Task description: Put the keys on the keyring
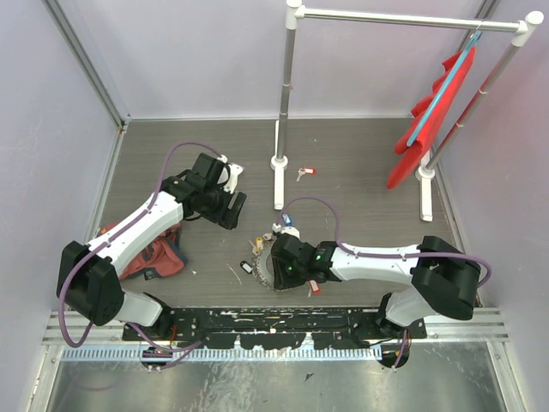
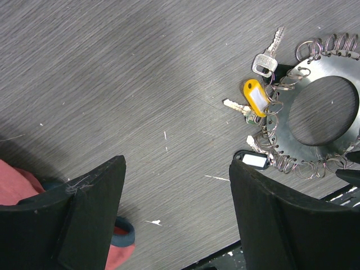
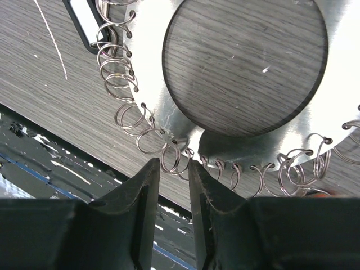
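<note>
Firstly, at the left a red cloth point(image 1: 159, 255) lies crumpled beside the left arm. The left gripper point(image 2: 177, 169) hangs over the table point(image 2: 112, 73), jaws wide apart and empty. To its right, the keyring point(image 2: 286, 128) lies flat, with the keys point(image 2: 256, 97) at its left rim. The right gripper point(image 3: 174, 169) has its jaws almost together around one small loop on the near rim; whether they pinch it I cannot tell.
</note>
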### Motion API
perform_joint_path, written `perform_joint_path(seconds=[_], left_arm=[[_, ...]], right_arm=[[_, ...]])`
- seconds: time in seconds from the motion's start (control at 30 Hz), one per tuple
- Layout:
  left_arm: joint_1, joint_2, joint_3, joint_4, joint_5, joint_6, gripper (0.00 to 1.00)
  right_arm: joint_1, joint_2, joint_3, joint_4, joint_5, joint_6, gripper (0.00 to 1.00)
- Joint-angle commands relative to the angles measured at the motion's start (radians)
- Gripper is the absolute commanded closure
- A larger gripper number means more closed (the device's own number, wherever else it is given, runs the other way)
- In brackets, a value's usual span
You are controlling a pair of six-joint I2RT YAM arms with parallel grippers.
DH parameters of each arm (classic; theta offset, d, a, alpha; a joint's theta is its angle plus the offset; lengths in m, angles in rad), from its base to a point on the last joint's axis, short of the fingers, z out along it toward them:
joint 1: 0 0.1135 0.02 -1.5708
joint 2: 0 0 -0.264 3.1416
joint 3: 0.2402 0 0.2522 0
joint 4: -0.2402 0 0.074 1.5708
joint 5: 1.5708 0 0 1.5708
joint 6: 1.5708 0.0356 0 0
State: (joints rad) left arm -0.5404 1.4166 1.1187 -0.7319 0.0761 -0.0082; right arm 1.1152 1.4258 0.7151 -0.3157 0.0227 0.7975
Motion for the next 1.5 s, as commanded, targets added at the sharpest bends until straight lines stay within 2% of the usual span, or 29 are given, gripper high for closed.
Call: perform_joint_path(seconds=[0.0,0.33,0.43,0.6,0.77,1.0,1.27,1.47], left_arm=[[-0.003,-0.002,0.009,0.002,-0.004,0.008,0.19],[-0.003,-0.001,0.009,0.001,-0.007,0.010,0.19],[-0.003,-0.002,0.008,0.001,-0.008,0.011,0.19],[-0.003,-0.001,0.007,0.002,-0.007,0.011,0.19],[-0.003,-0.003,0.007,0.003,-0.009,0.011,0.19],[-0.003,-0.003,0.005,0.001,-0.010,0.013,0.19],[-0.003,-0.001,0.007,0.002,-0.010,0.013,0.19],[-0.003,0.004,0.010,0.002,-0.010,0.013,0.19]], right_arm=[[0.004,0.006,0.033,0.057,-0.005,0.016,0.67],[0.003,0.037,0.035,0.061,-0.012,0.015,0.68],[0.003,0.038,0.034,0.062,-0.011,0.017,0.72],[0.002,0.023,0.035,0.054,0.014,0.016,0.85],[-0.002,0.013,0.051,-0.001,0.057,-0.022,0.92],[-0.028,0.011,0.084,-0.118,0.111,-0.145,0.98],[-0.028,0.077,0.178,-0.299,0.151,-0.355,0.98],[-0.028,0.113,0.245,-0.426,0.155,-0.438,0.96]])
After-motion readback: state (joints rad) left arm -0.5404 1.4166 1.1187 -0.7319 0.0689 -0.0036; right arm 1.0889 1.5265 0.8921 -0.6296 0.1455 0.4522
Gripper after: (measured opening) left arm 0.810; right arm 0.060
